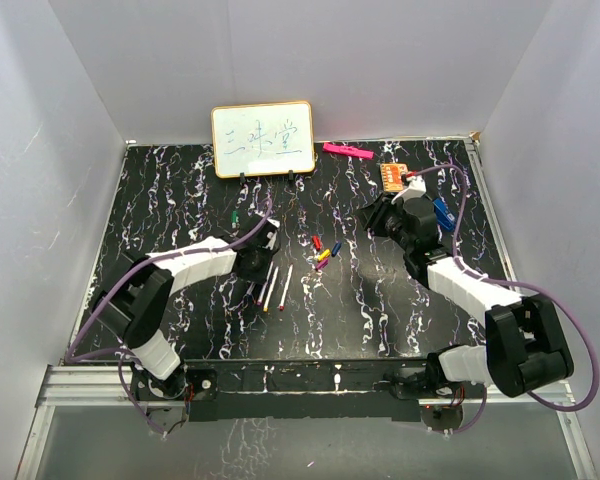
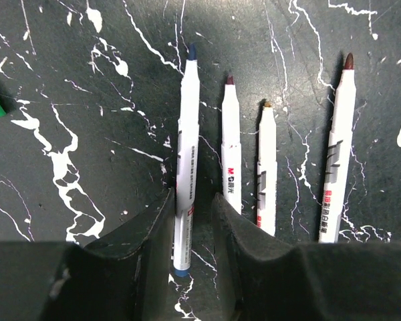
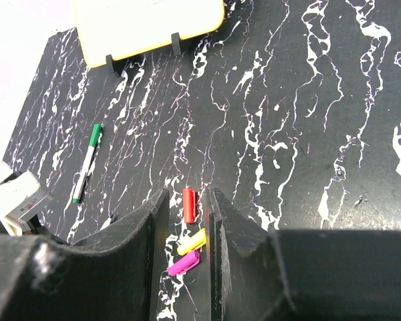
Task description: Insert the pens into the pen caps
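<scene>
Four white pens lie side by side on the black marble table. The blue-tipped pen has its rear end between the fingers of my left gripper, close against the left finger, with a gap to the right one. My left gripper is low over the pens. A red cap, a yellow cap and a purple cap show far below, between the fingers of my right gripper, which is open and holds nothing. My right gripper hangs to the right of the caps.
A green-capped pen lies apart at the left, also in the top view. A small whiteboard stands at the back. A pink bar, an orange board and a blue clip lie at the back right.
</scene>
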Robot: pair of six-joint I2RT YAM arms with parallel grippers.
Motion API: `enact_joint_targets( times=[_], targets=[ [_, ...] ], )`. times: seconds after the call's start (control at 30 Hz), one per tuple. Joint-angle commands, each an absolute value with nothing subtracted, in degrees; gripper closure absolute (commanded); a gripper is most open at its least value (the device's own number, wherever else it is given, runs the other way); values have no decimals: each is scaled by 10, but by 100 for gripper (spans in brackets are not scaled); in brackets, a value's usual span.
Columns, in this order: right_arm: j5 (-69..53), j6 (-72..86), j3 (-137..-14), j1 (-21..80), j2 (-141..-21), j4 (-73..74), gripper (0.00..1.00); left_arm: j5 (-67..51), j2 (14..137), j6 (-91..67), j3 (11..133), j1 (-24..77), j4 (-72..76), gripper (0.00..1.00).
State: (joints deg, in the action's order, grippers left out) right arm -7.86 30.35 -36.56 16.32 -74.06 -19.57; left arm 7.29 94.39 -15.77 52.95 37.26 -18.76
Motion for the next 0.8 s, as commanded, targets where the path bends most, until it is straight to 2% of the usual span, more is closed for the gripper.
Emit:
enact_joint_targets(
  times=[0.0, 0.17, 0.77],
  targets=[
    [-73, 305, -361, 160, -714, -221, 73, 40, 960, -150, 543, 376, -266, 73],
    [-65, 306, -358, 159, -705, -220, 74, 29, 966, -149, 555, 377, -295, 68],
    [-70, 310, -345, 160, -710, -228, 75, 67, 1016, -128, 577, 375, -323, 68]
  ],
)
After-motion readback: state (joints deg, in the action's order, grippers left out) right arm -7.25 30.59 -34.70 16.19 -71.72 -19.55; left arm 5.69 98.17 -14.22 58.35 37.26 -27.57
